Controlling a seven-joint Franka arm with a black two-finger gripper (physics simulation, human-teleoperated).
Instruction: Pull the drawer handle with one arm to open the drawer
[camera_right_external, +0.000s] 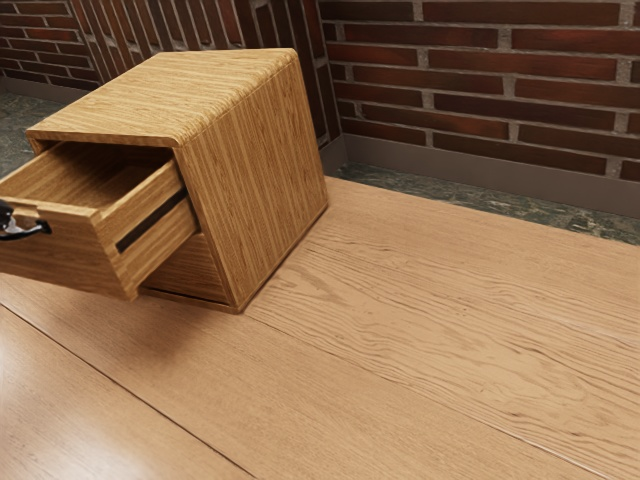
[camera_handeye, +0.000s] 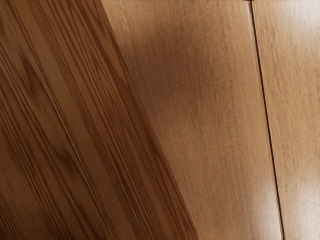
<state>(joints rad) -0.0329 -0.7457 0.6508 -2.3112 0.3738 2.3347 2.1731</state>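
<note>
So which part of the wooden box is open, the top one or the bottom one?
The top drawer: it sticks out of the cabinet and you can see inside. The bottom part sits tucked in.

cabinet (camera_right_external: 250, 170): grained matt wood | handle (camera_right_external: 28, 231): glossy black | table (camera_right_external: 450, 350): smooth wood

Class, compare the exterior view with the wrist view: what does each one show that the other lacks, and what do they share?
Exterior view: the cabinet, its drawer pulled out, the dark handle, the brick wall. Wrist view: a close, slanted, dark-grained wooden panel. Shared: the plank tabletop with its seam.
</note>
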